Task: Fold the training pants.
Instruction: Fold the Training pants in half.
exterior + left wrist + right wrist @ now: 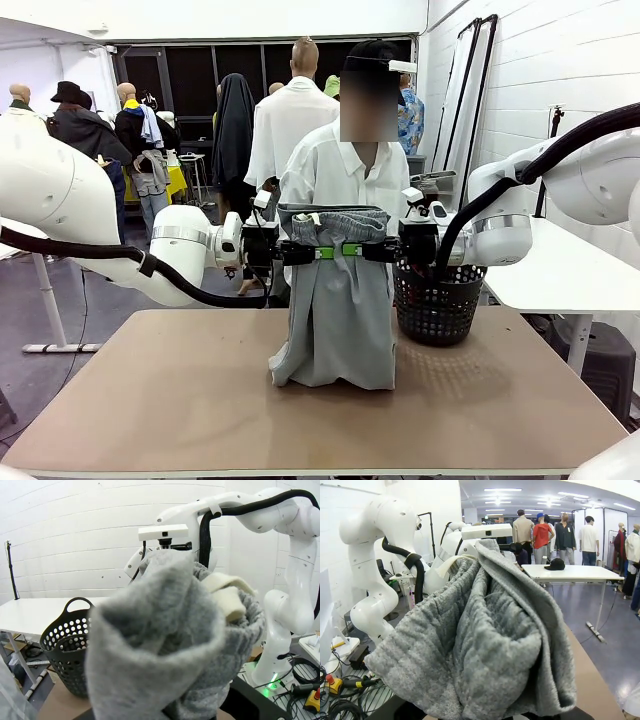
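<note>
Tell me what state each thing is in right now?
training pants: held up by the waistband, legs hanging, bottom bunched on the table.
left gripper: shut on the waistband.
right gripper: shut on the waistband.
basket: upright on the table.

I saw the pants [335, 300] hung between my left gripper [290, 252] and right gripper [385, 252], hems on the table [150, 400], the basket [437, 305] just right.
</note>
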{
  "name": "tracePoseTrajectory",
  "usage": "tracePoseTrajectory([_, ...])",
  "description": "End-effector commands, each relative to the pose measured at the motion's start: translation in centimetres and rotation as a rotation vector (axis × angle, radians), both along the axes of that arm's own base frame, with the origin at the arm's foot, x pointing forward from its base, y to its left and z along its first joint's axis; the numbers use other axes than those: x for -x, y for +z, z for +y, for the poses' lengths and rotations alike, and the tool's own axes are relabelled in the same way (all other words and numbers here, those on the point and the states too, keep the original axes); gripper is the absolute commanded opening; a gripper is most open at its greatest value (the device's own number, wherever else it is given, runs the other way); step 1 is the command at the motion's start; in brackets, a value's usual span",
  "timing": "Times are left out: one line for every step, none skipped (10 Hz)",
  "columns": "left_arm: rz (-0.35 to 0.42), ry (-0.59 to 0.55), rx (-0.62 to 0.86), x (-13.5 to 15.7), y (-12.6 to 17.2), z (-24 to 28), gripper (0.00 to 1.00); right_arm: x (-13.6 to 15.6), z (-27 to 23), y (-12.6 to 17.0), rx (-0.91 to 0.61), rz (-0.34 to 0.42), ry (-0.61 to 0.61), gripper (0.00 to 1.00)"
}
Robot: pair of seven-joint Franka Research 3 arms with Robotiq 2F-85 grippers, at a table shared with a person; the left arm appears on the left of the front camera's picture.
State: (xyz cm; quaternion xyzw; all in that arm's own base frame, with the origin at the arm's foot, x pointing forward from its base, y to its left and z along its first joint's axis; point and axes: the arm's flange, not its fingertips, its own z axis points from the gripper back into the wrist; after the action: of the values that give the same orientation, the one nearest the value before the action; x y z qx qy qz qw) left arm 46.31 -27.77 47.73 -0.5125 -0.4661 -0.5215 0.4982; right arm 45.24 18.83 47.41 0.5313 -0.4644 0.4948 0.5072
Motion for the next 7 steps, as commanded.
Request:
tracePoseTrajectory([-0.016, -0.009, 0.034, 0.26, 0.10, -0.05, 0.00, 0.25, 0.14, 0.30, -0.010, 0.003, -0.003, 0.00])
tracePoseTrajectory([-0.016, -0.009, 0.034, 0.26, 0.10, -0.05, 0.00, 0.25, 0.14, 0.30, -0.010, 0.003, -0.003, 0.00])
tracePoseTrajectory([-0.016, -0.009, 0.034, 0.26, 0.10, -0.05, 0.00, 0.25, 0.14, 0.30, -0.010, 0.003, -0.003, 0.00])
tracePoseTrajectory([-0.016, -0.009, 0.034, 0.26, 0.10, -0.05, 0.00, 0.25, 0.14, 0.30, -0.010, 0.003, -0.003, 0.00])
tracePoseTrajectory([-0.016, -0.009, 0.034, 0.26, 0.10, -0.05, 0.00, 0.25, 0.14, 0.30, -0.010, 0.003, -0.003, 0.00])
tracePoseTrajectory([-0.016, -0.009, 0.034, 0.26, 0.10, -0.05, 0.00, 0.25, 0.14, 0.30, -0.010, 0.003, -0.003, 0.00])
tracePoseTrajectory([-0.016, -0.009, 0.034, 0.26, 0.10, -0.05, 0.00, 0.25, 0.14, 0.30, -0.010, 0.003, -0.003, 0.00])
